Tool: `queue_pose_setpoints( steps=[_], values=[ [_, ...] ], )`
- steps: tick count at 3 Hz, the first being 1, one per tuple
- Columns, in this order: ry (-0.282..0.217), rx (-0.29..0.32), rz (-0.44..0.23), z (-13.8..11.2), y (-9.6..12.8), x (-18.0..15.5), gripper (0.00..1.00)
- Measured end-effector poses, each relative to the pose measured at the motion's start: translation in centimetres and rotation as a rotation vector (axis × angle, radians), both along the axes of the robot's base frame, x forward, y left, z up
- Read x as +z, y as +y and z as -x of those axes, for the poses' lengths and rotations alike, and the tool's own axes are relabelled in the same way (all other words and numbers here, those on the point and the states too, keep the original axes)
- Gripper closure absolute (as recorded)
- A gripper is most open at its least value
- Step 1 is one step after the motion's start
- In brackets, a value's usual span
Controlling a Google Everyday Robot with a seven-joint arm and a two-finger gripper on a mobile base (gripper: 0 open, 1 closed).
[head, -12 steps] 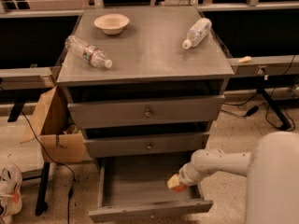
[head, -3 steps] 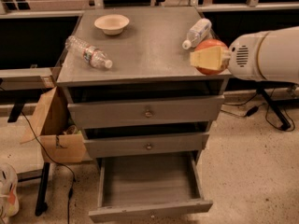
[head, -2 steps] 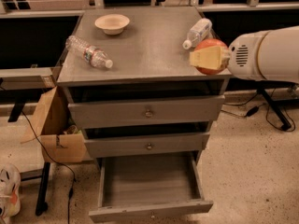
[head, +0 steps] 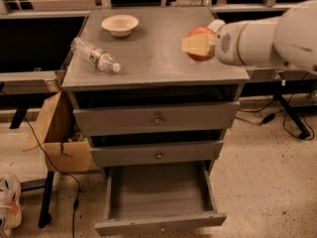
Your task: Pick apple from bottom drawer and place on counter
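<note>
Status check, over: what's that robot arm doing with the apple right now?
Gripper over right side of counter, jaws shut on apple. Apple out of bottom drawer, not yet released. Bowl and water bottle well left, not in the way.

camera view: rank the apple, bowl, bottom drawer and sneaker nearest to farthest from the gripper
The gripper is over the right side of the counter.
1. apple: held in the gripper itself.
2. bowl: back left of the counter.
3. bottom drawer: pulled open, low down below the counter.
4. sneaker: on the floor, far left.
</note>
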State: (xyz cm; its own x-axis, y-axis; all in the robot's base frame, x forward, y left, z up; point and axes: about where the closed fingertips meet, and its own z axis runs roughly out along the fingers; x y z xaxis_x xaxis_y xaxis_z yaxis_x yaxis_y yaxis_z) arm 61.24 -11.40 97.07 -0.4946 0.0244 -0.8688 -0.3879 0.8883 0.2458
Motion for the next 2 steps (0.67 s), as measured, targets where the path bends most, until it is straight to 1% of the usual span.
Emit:
queue_pose_setpoints(
  steps=[1,2],
  values=[
    [0.003,0.026,-0.021,-5.6,3.2,-1.1,1.00],
    [0.048,0.092,-0.021,-9.5,6.5,-2.5,1.00]
  ],
)
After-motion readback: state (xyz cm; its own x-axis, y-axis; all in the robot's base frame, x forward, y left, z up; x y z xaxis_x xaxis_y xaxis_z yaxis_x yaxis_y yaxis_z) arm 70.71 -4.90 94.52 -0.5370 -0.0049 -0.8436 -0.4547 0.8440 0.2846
